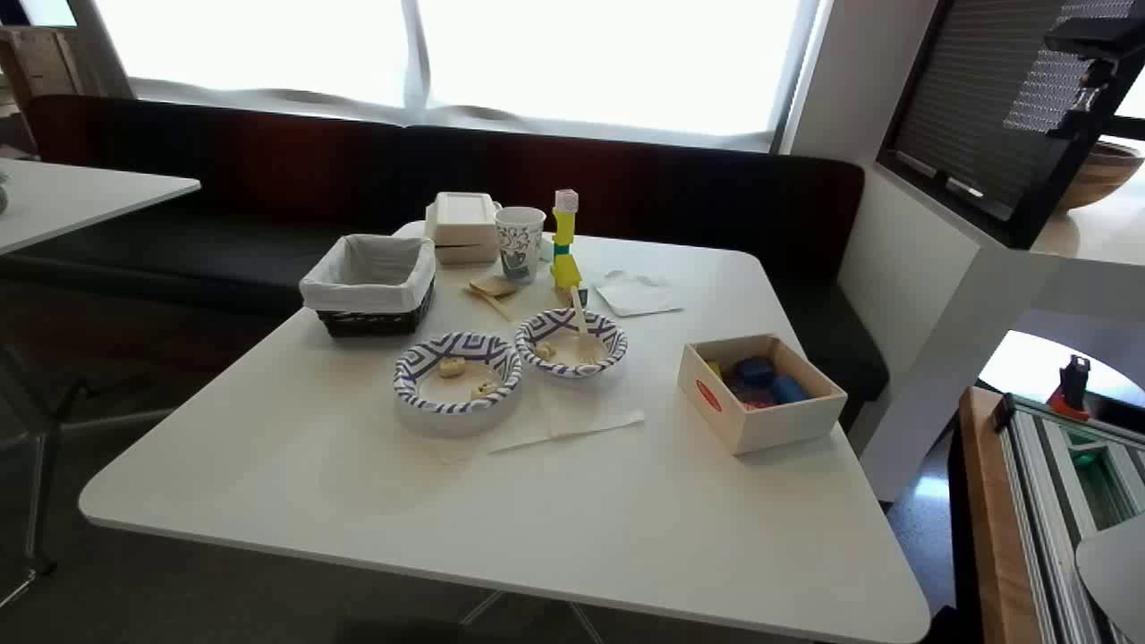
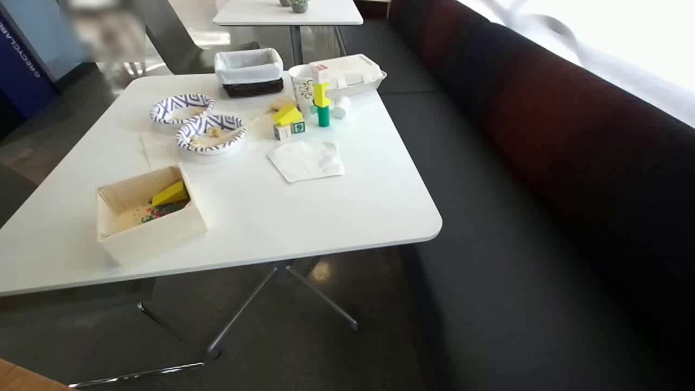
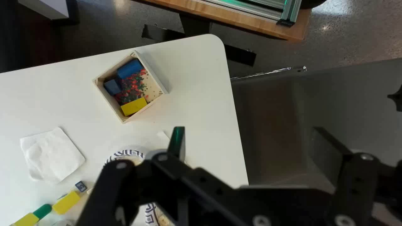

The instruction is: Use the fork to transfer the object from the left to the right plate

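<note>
The fork (image 1: 580,322) in near bowl (image 1: 572,370), claw (image 3: 249,135) wide apart

Go by the box (image 1: 792,427). The fork is in the near bowl, i.e. the one closer to the box, w/ its pointy end down inside & its handle up over the rim. (Note says plates; they look like bowls.) The far bowl (image 1: 447,407), farther from the box, has two food bits (image 1: 452,367), & more sit by the fork. In the wrist view the claw's two fingers (image 3: 178,138) are well apart w/ nothing in the gap.

Fork looks thin & light, prob. wood or plastic: stiff, maybe slick, might snap if squeezed hard. Best grab: the handle where it pokes past the rim, b/c the claw prob. won't bump the bowl there. Food bits look soft & small, so they may mush or roll; go slow. Bowls look like paper, v. light, so a push might tip them.

Words: red label (image 1: 709,395) on the box's side, too small to read. Blue bin (image 2: 21,92), well apart from the box, seems to say "RECYCLAB…", end not clear. A small block (image 2: 298,127), farther from the box than the near bowl, has one mark, maybe 9 or g, can't tell. The cup (image 1: 520,243), even farther, has swirls, no words I can read.
</note>
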